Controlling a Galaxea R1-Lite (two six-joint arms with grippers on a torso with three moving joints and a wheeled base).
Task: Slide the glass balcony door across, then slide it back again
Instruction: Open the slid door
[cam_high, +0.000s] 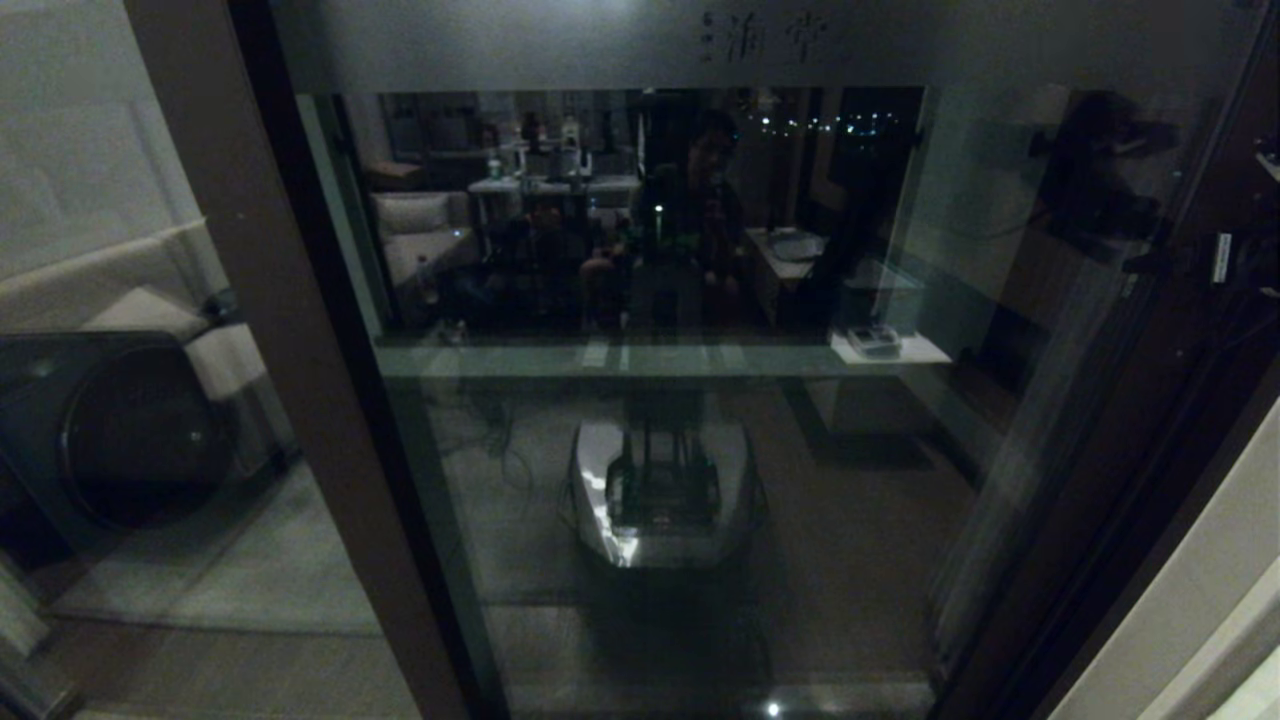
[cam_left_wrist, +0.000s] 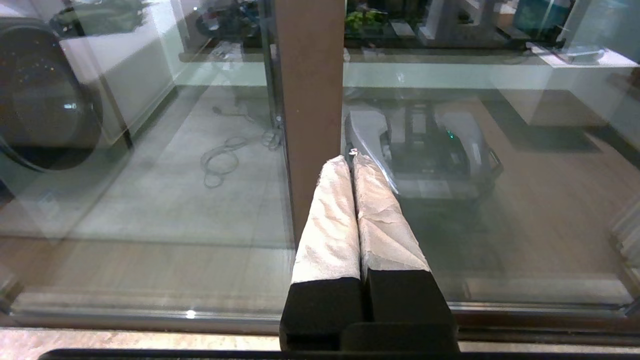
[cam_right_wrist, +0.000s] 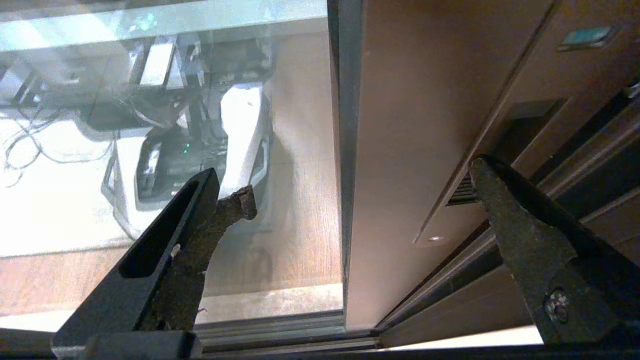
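Brown-framed, the glass balcony door (cam_high: 660, 400) is being faced straight on, its upright right stile (cam_right_wrist: 400, 150) lying between the spread fingers of the right gripper (cam_right_wrist: 360, 185), which is nearer its handle. The left gripper (cam_left_wrist: 352, 160), fingers pressed together, is being held at the left stile (cam_left_wrist: 310, 100).

Setting: home, living room beside a balcony. Evidence: brown-framed sliding glass door (cam_high: 650, 400); washing machine (cam_high: 110, 430) on the tiled balcony beyond; sofa (cam_high: 420, 235) and cluttered table (cam_high: 555, 185) reflected in the glass; wood-look floor (cam_right_wrist: 300, 200).
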